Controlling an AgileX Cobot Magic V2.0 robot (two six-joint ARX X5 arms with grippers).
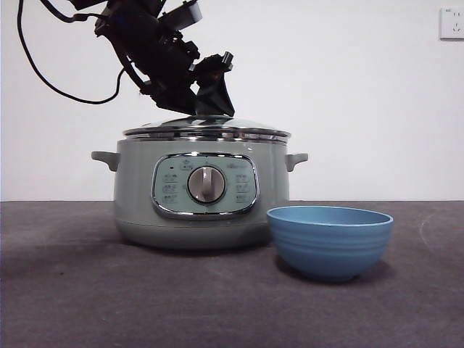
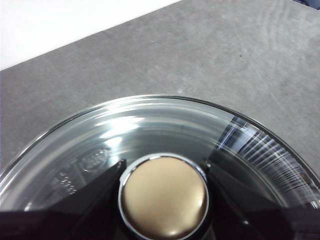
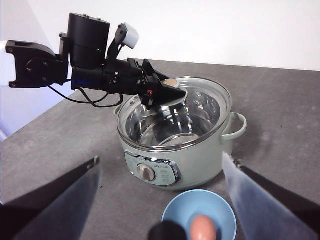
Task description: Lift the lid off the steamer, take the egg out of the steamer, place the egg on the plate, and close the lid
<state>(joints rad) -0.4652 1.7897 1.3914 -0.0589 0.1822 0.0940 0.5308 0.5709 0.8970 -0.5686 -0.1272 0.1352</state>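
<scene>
The pale green steamer (image 1: pixel 130 188) stands on the grey table with the glass lid (image 1: pixel 206 129) resting on its rim. My left gripper (image 1: pixel 210 109) reaches down from the upper left and is shut on the lid's round knob (image 2: pixel 165 197), with a jaw on each side of it. The right wrist view shows the same grip (image 3: pixel 172 92) over the steamer (image 3: pixel 200 160). My right gripper (image 3: pixel 161 159) is open and empty, held back above the near side of the steamer. The egg (image 3: pixel 202 227) lies in a blue ribbed bowl (image 3: pixel 220 210). The egg is hidden in the front view.
The blue bowl (image 1: pixel 330 239) stands just in front of the steamer, to its right. The left arm's cable (image 1: pixel 43 80) hangs at the upper left. A wall socket (image 1: pixel 451 22) is at the top right. Bare grey table (image 1: pixel 72 290) lies around both.
</scene>
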